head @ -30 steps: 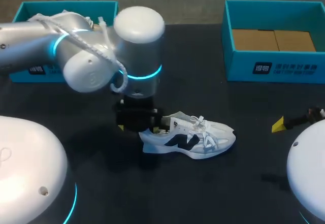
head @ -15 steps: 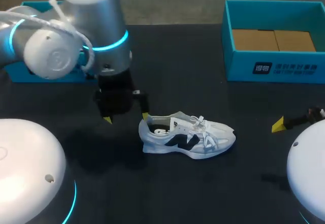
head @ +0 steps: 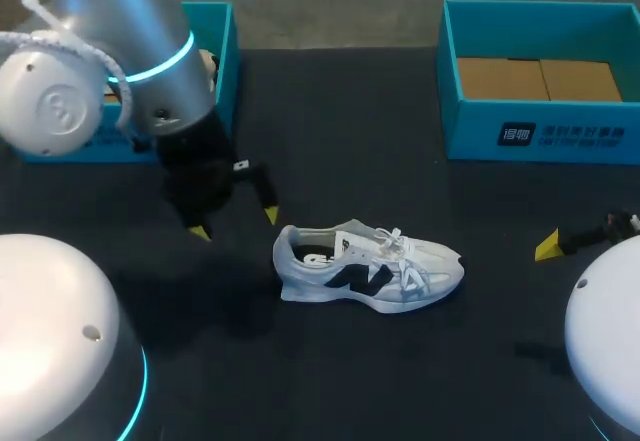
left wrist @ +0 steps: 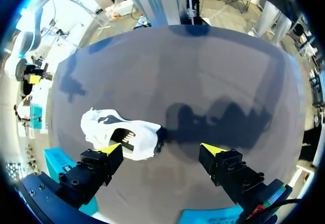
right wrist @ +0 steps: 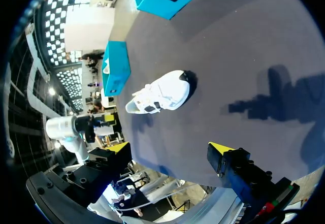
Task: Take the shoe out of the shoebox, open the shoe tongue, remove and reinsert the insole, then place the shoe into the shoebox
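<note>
Silver left arm (head: 130, 21), cyan ring (head: 176, 55), white cable (head: 75, 49), black gripper (head: 235, 223).

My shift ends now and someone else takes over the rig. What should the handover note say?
Left gripper: jaws open, empty, hovering beside the heel of the shoe.
Right gripper: jaws open, empty, by the right edge of the table.
Shoe: upright on the table, between the left box and the right box.
Done: shoe is out of its box.
Unclear: whether the tongue and insole steps are done.
Left: at least putting the shoe back in the box.
</note>
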Controlling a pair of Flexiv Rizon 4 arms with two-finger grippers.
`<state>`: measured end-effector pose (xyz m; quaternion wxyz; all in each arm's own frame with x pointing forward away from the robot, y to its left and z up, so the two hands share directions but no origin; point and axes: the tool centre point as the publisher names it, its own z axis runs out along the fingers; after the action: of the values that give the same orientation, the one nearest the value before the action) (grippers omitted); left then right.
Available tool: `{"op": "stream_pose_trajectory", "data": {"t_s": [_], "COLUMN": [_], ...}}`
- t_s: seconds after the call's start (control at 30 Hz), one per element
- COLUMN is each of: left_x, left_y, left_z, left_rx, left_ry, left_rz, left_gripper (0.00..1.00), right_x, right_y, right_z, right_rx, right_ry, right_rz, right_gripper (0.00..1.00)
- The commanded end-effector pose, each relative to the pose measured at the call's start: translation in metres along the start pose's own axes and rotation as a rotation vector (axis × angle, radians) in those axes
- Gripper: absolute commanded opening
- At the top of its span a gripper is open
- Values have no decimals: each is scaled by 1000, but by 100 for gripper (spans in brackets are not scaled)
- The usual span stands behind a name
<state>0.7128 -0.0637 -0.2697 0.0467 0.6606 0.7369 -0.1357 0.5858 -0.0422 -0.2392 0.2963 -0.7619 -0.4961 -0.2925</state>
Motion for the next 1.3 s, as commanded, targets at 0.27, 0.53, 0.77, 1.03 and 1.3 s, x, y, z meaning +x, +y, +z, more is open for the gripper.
{"op": "stream_pose_trajectory", "data": {"t_s": [0.27,0.53,0.77,1.03,1.3], "left_x": [28,47,47,43,47], "left_y": [3,10,10,11,35], "left_z": [-10,-15,-15,-9,25], "left_rx": [171,328,328,348,505], "left_ry": [-252,-329,-329,-371,-711], "left_rz": [-296,-419,-419,-447,-949], "left_gripper": [100,100,100,100,100], "right_x": [0,0,0,0,0], "right_y": [-2,-2,-2,-2,-2], "right_z": [0,0,0,0,0], "right_rx": [-4,-4,-4,-4,-4], "right_ry": [-4,-4,-4,-4,-4], "right_rz": [2,2,2,2,2], "right_gripper": [100,100,100,100,100]}}
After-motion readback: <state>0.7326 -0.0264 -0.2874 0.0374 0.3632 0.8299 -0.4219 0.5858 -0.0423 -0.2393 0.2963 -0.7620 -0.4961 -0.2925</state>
